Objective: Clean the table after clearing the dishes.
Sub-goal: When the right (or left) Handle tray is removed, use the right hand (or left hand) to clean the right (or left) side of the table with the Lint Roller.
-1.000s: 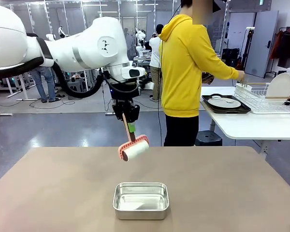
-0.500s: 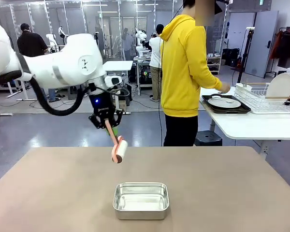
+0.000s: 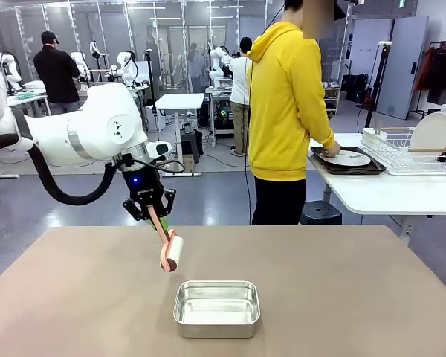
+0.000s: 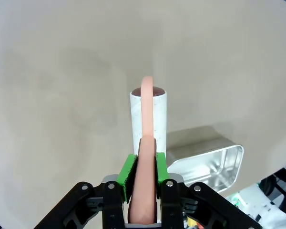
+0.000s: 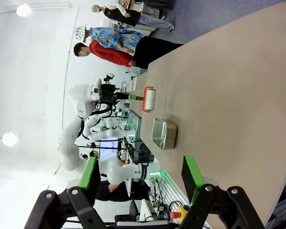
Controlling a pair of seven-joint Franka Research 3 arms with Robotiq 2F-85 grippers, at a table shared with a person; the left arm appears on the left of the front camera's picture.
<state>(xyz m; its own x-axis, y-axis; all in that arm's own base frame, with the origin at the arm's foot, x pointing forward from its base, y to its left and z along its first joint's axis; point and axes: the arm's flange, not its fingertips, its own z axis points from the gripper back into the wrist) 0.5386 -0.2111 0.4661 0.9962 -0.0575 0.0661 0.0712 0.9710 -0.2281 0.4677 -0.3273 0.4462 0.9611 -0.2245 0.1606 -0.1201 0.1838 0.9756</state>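
1. Front view, left side: the left gripper (image 3: 157, 222) hangs over the tan table (image 3: 342, 275), jaws clamped on the pink handle of a lint roller (image 3: 169, 253). The roller's white roll points down, low over the tabletop. Whether it touches the surface cannot be told.
2. Centre: a steel pan (image 3: 217, 309) sits on the table just right of the roller and nearer the camera.
3. Right of centre: a person in a yellow hoodie (image 3: 286, 104) stands beyond the table's far edge, turned toward a white side table (image 3: 386, 195). One hand (image 3: 328, 151) rests at a white plate (image 3: 349, 158) lying on a dark tray (image 3: 353, 170).
4. Far right: a wire dish rack (image 3: 401, 152) on the side table holds a second plate (image 3: 431, 132) upright.
5. Left wrist view: the left gripper (image 4: 143, 167) presses its green pads (image 4: 128, 171) on the roller's (image 4: 148, 114) handle from both sides. The roll stands over bare table (image 4: 62, 71), and the pan (image 4: 209, 160) shows at lower right.
6. Right wrist view: the right gripper (image 5: 140, 176) holds its fingers wide apart with nothing between them. The table (image 5: 229, 86) lies beyond it, with the pan (image 5: 164, 133) and roller (image 5: 150, 99) far off.
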